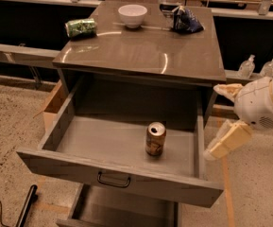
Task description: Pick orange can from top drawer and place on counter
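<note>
The orange can (155, 139) stands upright inside the open top drawer (117, 174), right of its middle, silver top with pull tab up. The drawer is pulled out, with a black handle (114, 179) on its front panel. The counter (145, 46) is the glossy grey-brown cabinet top above it. My gripper (212, 121) is at the right, beside the drawer's right wall and apart from the can. Its two beige fingers (228, 140) are spread open with nothing between them.
On the counter lie a green can (81, 28) on its side at the back left, a white bowl (132, 15) at the back middle and a dark chip bag (185, 20) at the back right. The lower drawer (122, 212) is partly open. Two bottles (258, 67) stand behind on the right.
</note>
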{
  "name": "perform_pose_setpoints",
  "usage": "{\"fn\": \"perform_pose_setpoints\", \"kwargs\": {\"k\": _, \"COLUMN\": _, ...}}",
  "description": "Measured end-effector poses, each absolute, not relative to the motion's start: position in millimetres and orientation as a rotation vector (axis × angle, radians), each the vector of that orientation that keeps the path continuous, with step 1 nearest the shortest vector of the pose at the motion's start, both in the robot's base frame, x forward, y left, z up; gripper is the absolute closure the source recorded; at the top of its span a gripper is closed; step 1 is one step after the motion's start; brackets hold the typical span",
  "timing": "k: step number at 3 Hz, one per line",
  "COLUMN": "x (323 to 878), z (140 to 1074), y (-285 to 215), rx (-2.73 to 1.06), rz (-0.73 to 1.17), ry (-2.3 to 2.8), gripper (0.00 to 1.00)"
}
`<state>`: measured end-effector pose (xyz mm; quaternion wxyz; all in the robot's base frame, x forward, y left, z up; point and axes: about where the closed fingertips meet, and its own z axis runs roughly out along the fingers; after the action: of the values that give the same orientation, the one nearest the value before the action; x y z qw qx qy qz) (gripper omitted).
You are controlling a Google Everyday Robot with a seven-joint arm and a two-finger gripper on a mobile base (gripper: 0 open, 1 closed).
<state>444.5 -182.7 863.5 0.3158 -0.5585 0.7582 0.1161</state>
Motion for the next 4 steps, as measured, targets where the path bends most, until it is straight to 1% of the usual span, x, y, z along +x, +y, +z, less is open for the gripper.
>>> {"fn": "perform_pose_setpoints", "kwargs": {"k": 1, "x": 475.6, "z": 843.0, "y": -164.1, "rx": -1.363, "rz": 0.394, "ry": 1.87, "gripper": 0.0}}
{"fn": "perform_pose_setpoints", "kwargs": {"k": 2, "x": 498.0, "z": 813.9, "y": -147.9, "rx": -1.329, "rz": 0.423, "ry": 1.829, "gripper": 0.0}}
{"fn": "perform_pose_setpoints", "kwargs": {"k": 3, "x": 507.9, "z": 771.0, "y": -129.3, "rx": -1.329, "rz": 0.447, "ry": 1.836, "gripper": 0.0}}
{"fn": "perform_pose_setpoints", "kwargs": {"k": 4, "x": 510.4, "z": 762.1, "y": -126.6, "rx": -1.324, "rz": 0.447, "ry": 1.84, "gripper": 0.0}}
